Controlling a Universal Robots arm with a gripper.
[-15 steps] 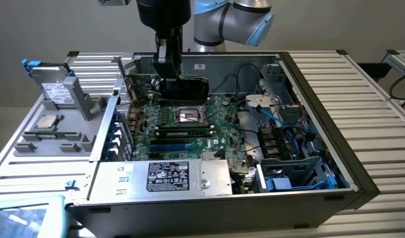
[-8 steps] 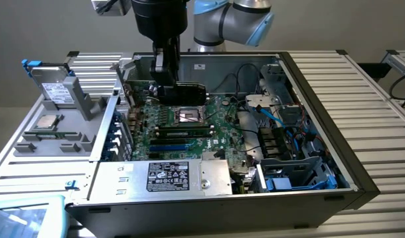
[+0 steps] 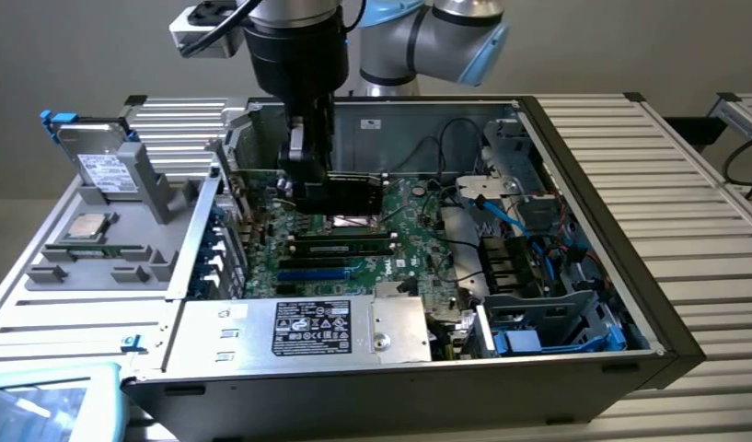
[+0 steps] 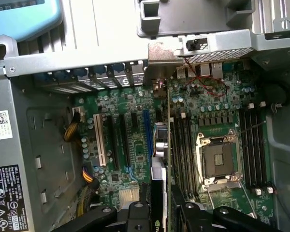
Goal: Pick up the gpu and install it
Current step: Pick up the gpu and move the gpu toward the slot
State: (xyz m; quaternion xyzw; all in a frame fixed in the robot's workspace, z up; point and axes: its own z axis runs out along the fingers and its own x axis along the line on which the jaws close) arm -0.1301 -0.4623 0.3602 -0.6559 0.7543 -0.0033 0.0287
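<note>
Claw (image 3: 312,197) grips gpu (image 3: 358,193) over motherboard (image 3: 403,245); power-supply label (image 3: 310,329) unreadable.

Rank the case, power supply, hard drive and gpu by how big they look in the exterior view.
1. case
2. power supply
3. hard drive and gpu: they look about alike, and the drive stands outside the case at another distance from the camera, so they are not ranked.

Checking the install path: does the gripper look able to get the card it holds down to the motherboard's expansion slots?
Likely yes: the case is open, the gripper holds the graphics card over the motherboard, and no cable crosses the slots.
</note>
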